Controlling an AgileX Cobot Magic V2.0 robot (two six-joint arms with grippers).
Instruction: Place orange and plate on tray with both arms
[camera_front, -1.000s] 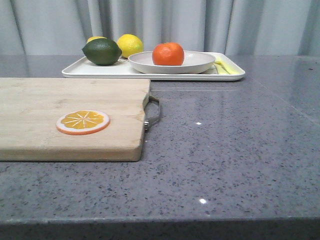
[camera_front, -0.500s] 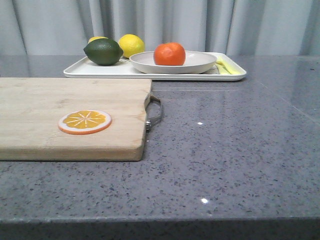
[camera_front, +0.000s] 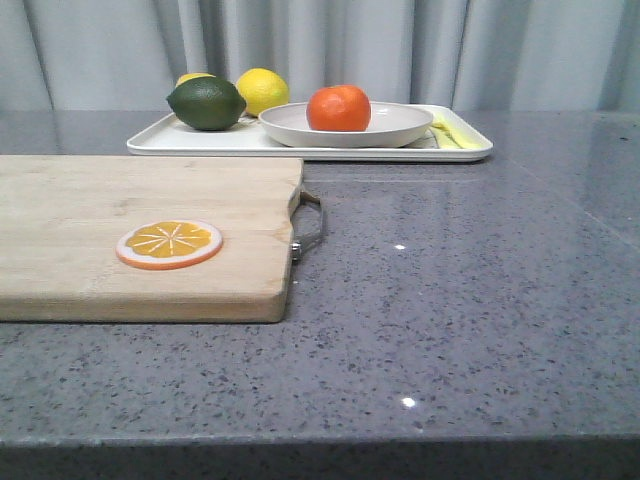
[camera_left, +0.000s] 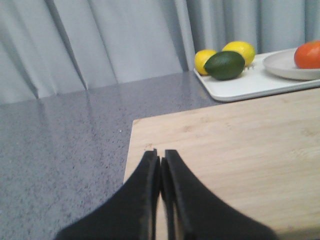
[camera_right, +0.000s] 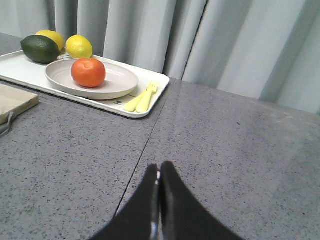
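The orange (camera_front: 338, 108) sits in the off-white plate (camera_front: 400, 125), and the plate rests on the white tray (camera_front: 300, 147) at the back of the table. They also show in the right wrist view: orange (camera_right: 88, 72), plate (camera_right: 120, 82), tray (camera_right: 150, 100). In the left wrist view the orange (camera_left: 308, 55), plate (camera_left: 282, 65) and tray (camera_left: 245, 87) lie far off. My left gripper (camera_left: 160, 156) is shut and empty over the wooden cutting board (camera_left: 235, 145). My right gripper (camera_right: 159, 169) is shut and empty over the grey table. Neither gripper shows in the front view.
A dark green avocado (camera_front: 206, 103) and two yellow lemons (camera_front: 262, 90) lie on the tray's left part; yellow cutlery (camera_front: 450, 132) lies at its right end. A wooden cutting board (camera_front: 140, 235) with a metal handle (camera_front: 308, 225) holds an orange slice disc (camera_front: 168, 244) at front left.
The front view has shifted a few pixels between the oldest frame and now; the objects keep their places relative to one another.
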